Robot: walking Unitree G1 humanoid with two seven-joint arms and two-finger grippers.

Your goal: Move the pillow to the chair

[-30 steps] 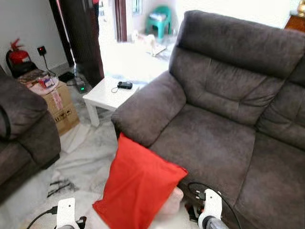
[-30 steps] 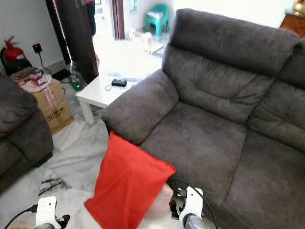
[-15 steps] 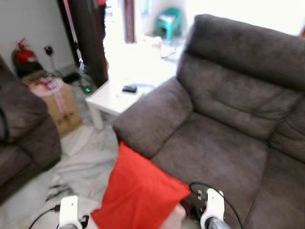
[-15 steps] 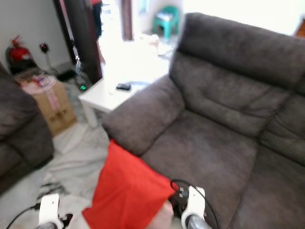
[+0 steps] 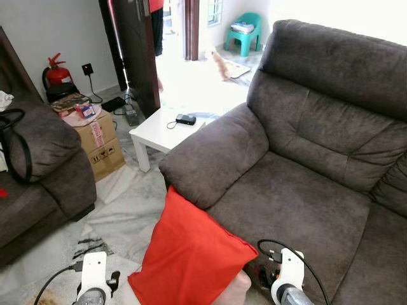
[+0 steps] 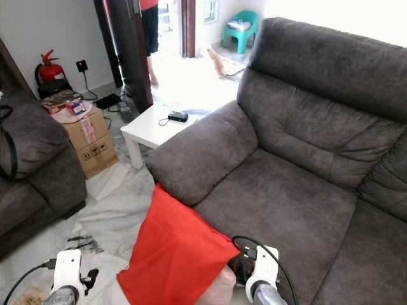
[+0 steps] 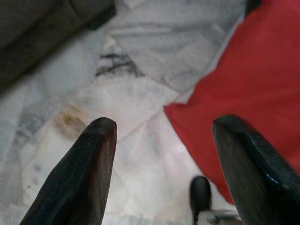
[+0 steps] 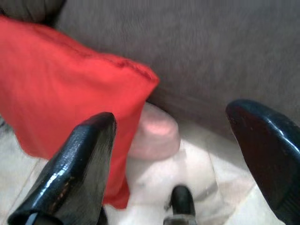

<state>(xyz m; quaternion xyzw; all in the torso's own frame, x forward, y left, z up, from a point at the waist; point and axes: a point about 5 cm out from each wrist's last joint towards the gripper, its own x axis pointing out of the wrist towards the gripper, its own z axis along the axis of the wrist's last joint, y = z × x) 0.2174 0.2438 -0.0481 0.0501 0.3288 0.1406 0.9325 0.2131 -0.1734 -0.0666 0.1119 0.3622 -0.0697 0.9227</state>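
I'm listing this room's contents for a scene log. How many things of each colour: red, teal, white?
Red: 2 (pillow, fire extinguisher)
Teal: 1 (chair)
White: 1 (side table)
Total: 4

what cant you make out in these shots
- Red pillow: in the eye views its bottom runs off the lower edge, so what holds it up is unclear.
- Small dark object on the white side table: too small to identify.
- Person in the doorway: cut off by the top edge and the door frame.
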